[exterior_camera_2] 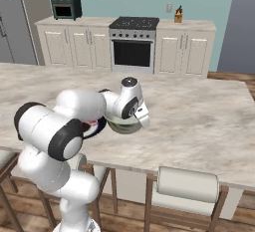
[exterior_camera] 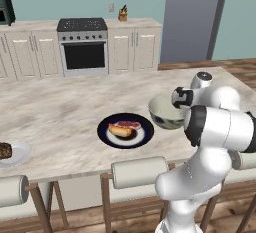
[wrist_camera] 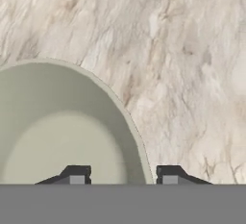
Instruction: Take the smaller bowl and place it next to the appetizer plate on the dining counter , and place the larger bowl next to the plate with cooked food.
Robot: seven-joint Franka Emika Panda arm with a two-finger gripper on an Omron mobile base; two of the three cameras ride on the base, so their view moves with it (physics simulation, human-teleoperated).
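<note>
On the far left of the tabletop (exterior_camera: 60, 112) in the left base view sits the appetizer plate (exterior_camera: 15, 155), white, with a dark lump of food, at the near edge. To its right, well apart, lies the dark plate (exterior_camera: 125, 130) with orange and pink food. Just right of that, near it but not touching, is the big bowl (exterior_camera: 166, 113), grey-green outside and pale inside. It seems to rest on the stone or hover barely above it; I cannot tell which.

The claw (wrist_camera: 123, 175) straddles the bowl's rim (wrist_camera: 136, 131), one finger inside and one outside. Whether it pinches the wall I cannot tell.

The bowl looks like stiff glazed ware, probably weighty and slick. A rim pinch holds it off-centre, so it may tip or slip; a firm, deep bite on the wall suits best.
</note>
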